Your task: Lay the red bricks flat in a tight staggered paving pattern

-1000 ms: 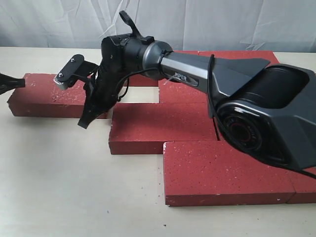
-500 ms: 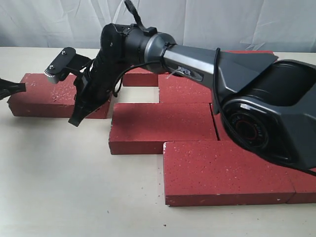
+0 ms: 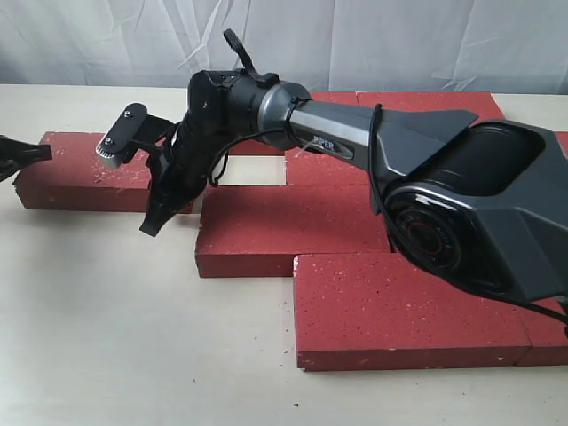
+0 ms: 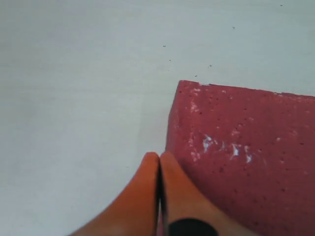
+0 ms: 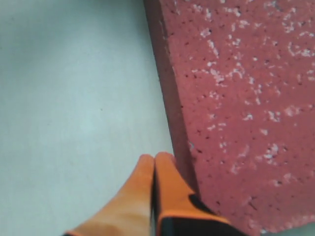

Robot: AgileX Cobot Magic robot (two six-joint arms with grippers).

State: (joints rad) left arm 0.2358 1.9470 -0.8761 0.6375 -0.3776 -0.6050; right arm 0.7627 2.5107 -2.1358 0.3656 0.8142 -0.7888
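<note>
As the right pincer (image 5: pixel 154 158) sits closed, red bricks (image 3: pixel 293 226) lie seemingly staggered.

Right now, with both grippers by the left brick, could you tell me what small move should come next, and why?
Probably push the left brick lengthwise with the left gripper, toward the open gap beside the paved bricks. That gripper is shut at the brick's outer end. The right gripper, also shut, sits by its near side and could steady it.

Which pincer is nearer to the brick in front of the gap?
Right. The right pincer hangs just beside that brick; the left pincer is at the far end of the lone brick.
</note>
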